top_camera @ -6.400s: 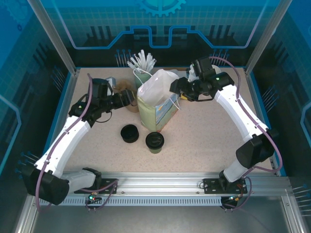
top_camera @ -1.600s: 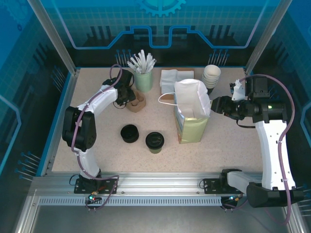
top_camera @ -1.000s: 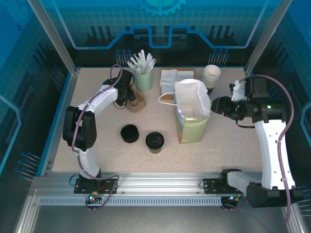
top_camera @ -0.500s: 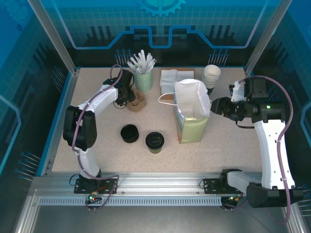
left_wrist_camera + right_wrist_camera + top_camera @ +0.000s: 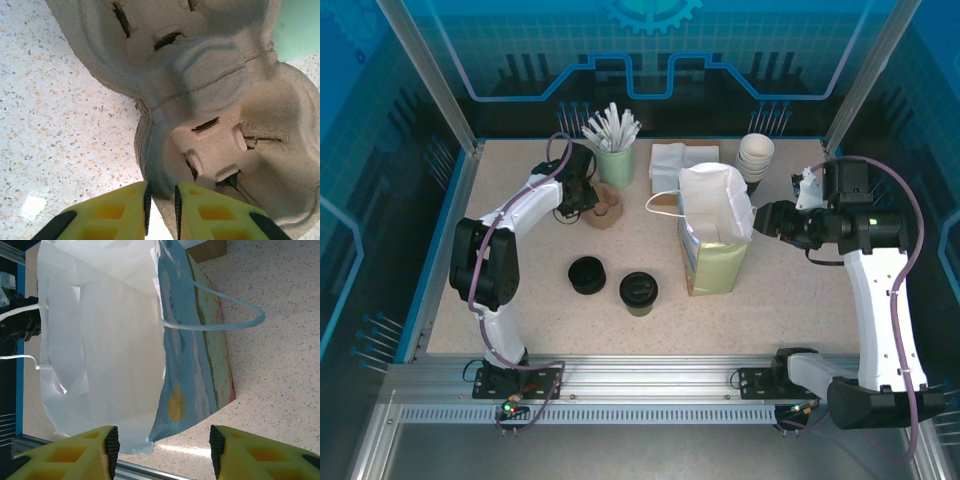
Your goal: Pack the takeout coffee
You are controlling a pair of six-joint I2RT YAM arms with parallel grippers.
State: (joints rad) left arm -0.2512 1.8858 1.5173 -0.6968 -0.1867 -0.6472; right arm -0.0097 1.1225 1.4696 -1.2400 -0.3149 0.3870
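Note:
The takeout coffee (image 5: 638, 291), a small dark cup with a black lid, stands upright at the front middle of the table, apart from both grippers. The paper bag (image 5: 713, 250) stands open-topped to its right. My right gripper (image 5: 766, 218) hovers open by the bag's right side; in the right wrist view its gripper (image 5: 162, 447) straddles a lower corner of the bag (image 5: 125, 340) without touching. My left gripper (image 5: 588, 198) is at the back left, on a brown cardboard cup carrier (image 5: 605, 210). In the left wrist view that gripper (image 5: 160, 210) pinches the rim of the carrier (image 5: 210, 90).
A low black round lid (image 5: 587, 274) lies left of the coffee. Along the back stand a green cup of white sticks (image 5: 613, 150), folded napkins (image 5: 682, 158) and a stack of white-rimmed cups (image 5: 755, 157). The metal rail (image 5: 650, 380) runs along the near edge.
My left gripper's fingers have closed in on the carrier's rim. The right arm and the bag have moved to the right; the coffee has stayed where it was.

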